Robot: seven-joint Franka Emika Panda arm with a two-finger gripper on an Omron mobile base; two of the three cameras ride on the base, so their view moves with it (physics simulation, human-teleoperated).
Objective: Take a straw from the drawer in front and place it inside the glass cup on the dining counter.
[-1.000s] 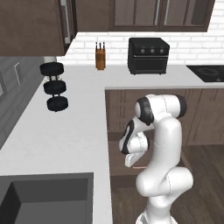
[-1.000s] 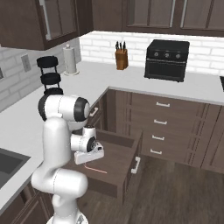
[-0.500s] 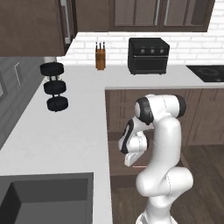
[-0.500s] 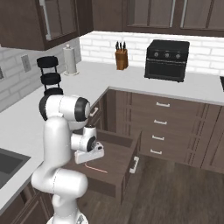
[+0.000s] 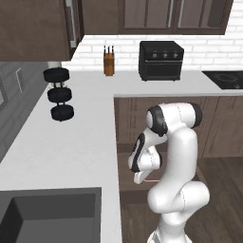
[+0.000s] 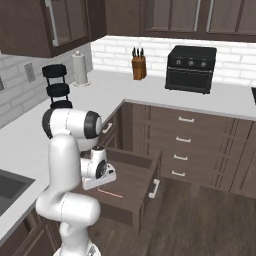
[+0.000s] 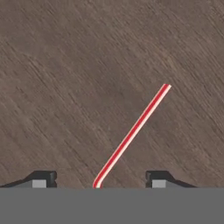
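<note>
I've got the white arm's two-finger gripper (image 7: 99,183) down inside the shallow dark brown wooden drawer (image 6: 134,177), which stands pulled out from the cabinet run, its short silver bar handle (image 6: 154,188) facing the floor side. Hand camera: both dark fingertips (image 7: 41,179) are set wide apart, released, nothing pinched between them. The thin pink-red drinking straw (image 7: 131,134) lies flat on the drawer's wood-grain bottom, running diagonally from between the tips up toward the upper right of that view; its near end sits in the gap, closer to the left tip, touching neither that I can tell. From the right base camera the straw (image 6: 109,192) pokes out as a short red line just under the hand, on the drawer floor. Left base camera shows a bit of it (image 5: 151,180) below the wrist too. On the white L-shaped worktop (image 5: 80,137) behind: black toaster oven (image 6: 191,69), wooden knife block (image 6: 138,66), black three-tier stand (image 5: 59,94), white paper-towel roll (image 6: 80,68).
</note>
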